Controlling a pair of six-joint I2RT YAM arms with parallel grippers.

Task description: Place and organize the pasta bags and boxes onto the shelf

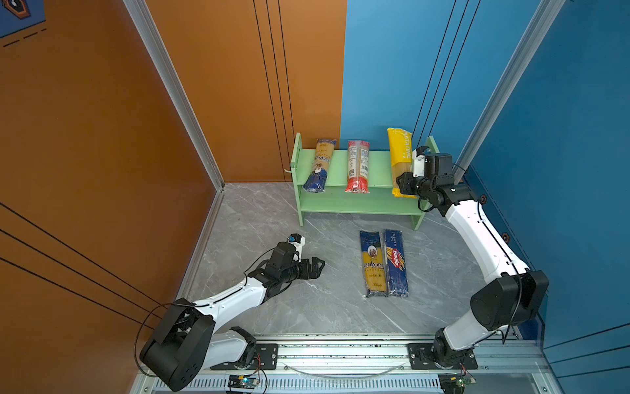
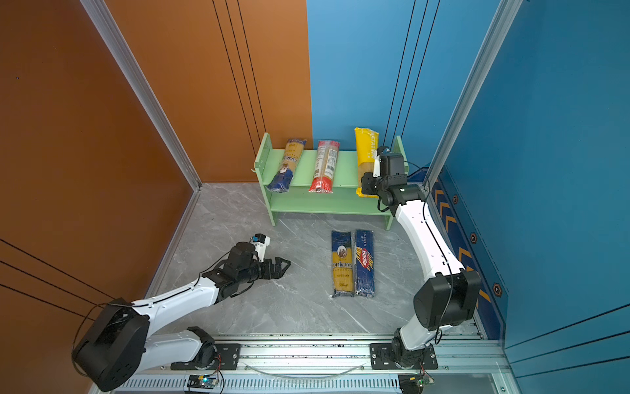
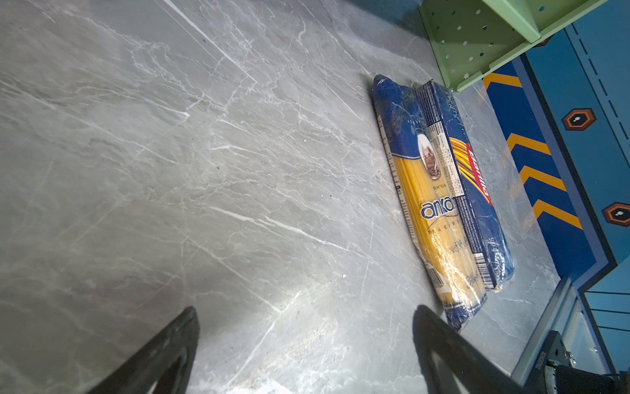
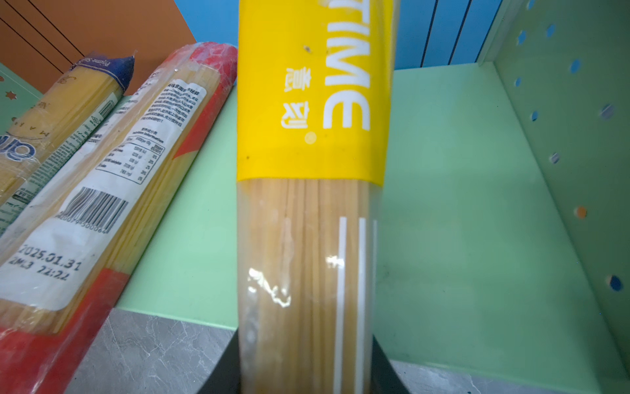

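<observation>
Shelf [image 1: 358,203] sits upper centre in both top views. Yellow bag [image 1: 399,153] lies lengthwise over the right end of its top tier. Judged light, brittle inside, slick film; grip across the width. Right gripper [image 4: 306,354] is opening around the bag's near end. Left gripper [image 3: 305,310] is wide open and empty at lower left, well apart from ankara bag [image 1: 373,264] and Barilla pack [image 1: 396,262].

Shelf [image 1: 379,167] top tier: you get bare board between yellow bag [image 1: 399,153] and right side panel [image 4: 562,136]; further lanes flank the red-ended bag [image 1: 358,163].
</observation>
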